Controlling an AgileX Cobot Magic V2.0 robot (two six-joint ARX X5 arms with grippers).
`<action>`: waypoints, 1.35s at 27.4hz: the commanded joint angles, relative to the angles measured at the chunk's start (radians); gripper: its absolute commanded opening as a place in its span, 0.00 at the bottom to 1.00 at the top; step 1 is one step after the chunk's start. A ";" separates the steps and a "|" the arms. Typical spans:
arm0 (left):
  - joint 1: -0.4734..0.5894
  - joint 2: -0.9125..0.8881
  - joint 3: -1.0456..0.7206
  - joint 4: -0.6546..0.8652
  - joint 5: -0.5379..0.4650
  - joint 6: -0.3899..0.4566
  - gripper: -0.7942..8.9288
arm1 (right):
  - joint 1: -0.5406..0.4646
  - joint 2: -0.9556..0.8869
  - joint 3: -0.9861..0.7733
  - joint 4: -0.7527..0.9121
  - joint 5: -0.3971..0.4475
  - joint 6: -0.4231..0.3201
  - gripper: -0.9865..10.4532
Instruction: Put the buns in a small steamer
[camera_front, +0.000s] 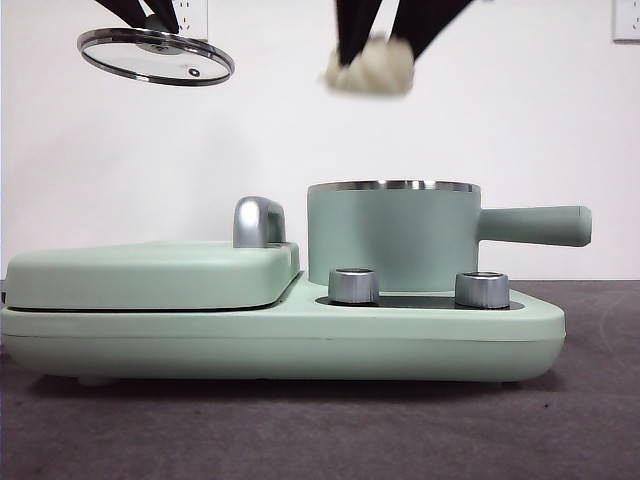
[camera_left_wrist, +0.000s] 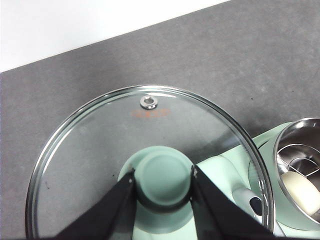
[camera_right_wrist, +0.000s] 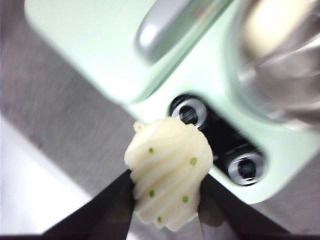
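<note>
Front view: right gripper (camera_front: 372, 52) holds ridged bun (camera_front: 372, 68) aloft.

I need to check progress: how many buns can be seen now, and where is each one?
2. The ridged bun is held in the right gripper, high above the steamer. The smooth bun already lies inside the steamer. No others show.

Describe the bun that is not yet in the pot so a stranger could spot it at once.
Find the mint-green steamer pot with the straight side handle. High above its open rim, the right gripper is shut on the ridged bun. Unlike the smooth bun already inside the pot, it is swirled and green-specked.
</note>
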 joint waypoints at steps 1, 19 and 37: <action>-0.003 0.017 0.031 0.026 0.011 -0.005 0.09 | -0.049 0.071 0.103 -0.018 0.015 -0.071 0.23; -0.009 0.017 0.031 0.022 0.011 -0.005 0.09 | -0.302 0.372 0.241 0.008 -0.042 -0.171 0.23; -0.009 0.018 0.030 0.022 0.011 -0.005 0.09 | -0.309 0.467 0.241 0.050 -0.024 -0.161 0.38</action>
